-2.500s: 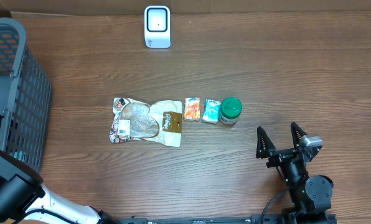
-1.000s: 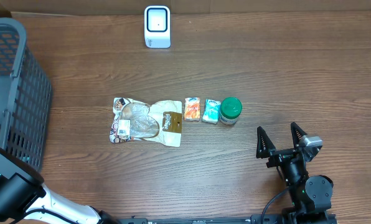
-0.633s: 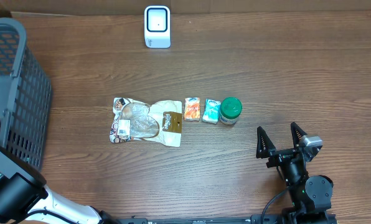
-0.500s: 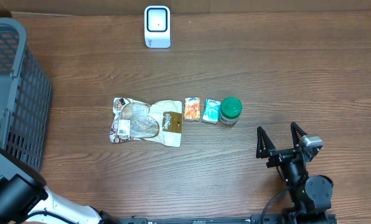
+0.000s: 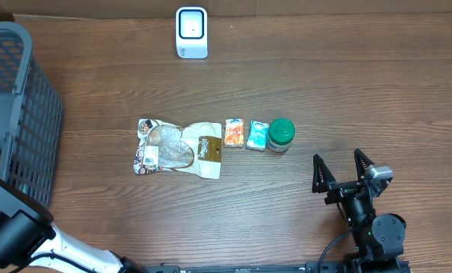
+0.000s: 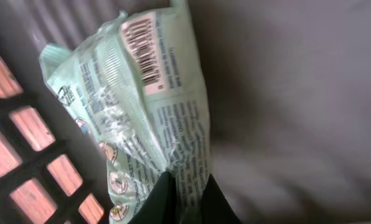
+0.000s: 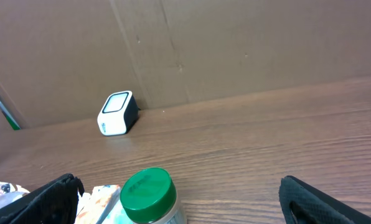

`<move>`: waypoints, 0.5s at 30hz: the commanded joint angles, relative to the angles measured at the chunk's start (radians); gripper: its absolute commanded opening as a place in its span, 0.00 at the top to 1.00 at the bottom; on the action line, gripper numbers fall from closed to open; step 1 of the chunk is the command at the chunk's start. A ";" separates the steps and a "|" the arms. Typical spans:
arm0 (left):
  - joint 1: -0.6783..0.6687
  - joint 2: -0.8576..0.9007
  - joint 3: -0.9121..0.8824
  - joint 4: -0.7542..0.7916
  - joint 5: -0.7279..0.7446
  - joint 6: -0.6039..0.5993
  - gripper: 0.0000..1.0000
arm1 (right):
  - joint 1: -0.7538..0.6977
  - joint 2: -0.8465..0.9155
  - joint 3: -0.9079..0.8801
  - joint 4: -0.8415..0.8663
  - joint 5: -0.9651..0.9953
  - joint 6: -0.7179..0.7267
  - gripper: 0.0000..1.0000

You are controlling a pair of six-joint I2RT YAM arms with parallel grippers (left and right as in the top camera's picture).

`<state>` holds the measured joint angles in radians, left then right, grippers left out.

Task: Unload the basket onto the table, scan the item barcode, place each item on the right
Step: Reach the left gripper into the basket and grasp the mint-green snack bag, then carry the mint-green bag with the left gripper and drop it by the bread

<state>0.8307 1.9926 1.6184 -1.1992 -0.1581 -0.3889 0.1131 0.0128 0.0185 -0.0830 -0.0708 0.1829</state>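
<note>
Right hand (image 5: 340,168) well above the desk (image 5: 324,83) at 5 o'clock, fingers wide apart, holding nothing, pointing toward 12.

Left arm (image 5: 14,231) comes in at 7 o'clock and goes up into the basket (image 5: 29,114), which sits at the 9 o'clock edge. The left hand itself can't be made out from overhead.

In the wrist view, left hand (image 6: 187,183) has its fingers together, clamped on the bottom edge of a mint packet (image 6: 142,106) inside the basket. Packet is crinkled and runs from the fingers toward 11 o'clock. Barcode (image 6: 145,53) is on a pink label at the packet's far end, facing the camera. Basket grid wall is at 8 o'clock of the packet; grey basket floor or wall at 3 o'clock is blurred.

Mid desk, a row running 9 to 3: pouch (image 5: 179,148) lying flat, orange packet (image 5: 234,133) just beside it, teal packet (image 5: 257,135) touching the orange one, jar (image 5: 281,134) with green lid upright, against the teal packet. Row is well apart from both hands.

Far edge at 12 o'clock: white scanner (image 5: 192,32), upright, near the cardboard wall (image 7: 235,43). It is well apart from the packet and the row.
</note>
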 commanded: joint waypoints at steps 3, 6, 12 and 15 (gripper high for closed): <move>-0.051 -0.026 0.346 -0.114 0.067 0.002 0.96 | 0.005 -0.010 -0.010 0.003 0.006 -0.005 0.00; -0.100 -0.045 0.513 -0.176 0.098 0.021 0.96 | 0.005 -0.010 -0.010 0.003 0.006 -0.005 0.00; -0.267 -0.121 0.744 -0.249 0.111 0.076 0.96 | 0.005 -0.010 -0.010 0.003 0.006 -0.005 0.00; -0.381 -0.175 0.772 -0.251 0.110 0.094 0.95 | 0.005 -0.010 -0.010 0.003 0.006 -0.005 0.00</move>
<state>0.5449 1.9072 2.3371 -1.4452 -0.0689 -0.3450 0.1131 0.0128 0.0185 -0.0826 -0.0708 0.1829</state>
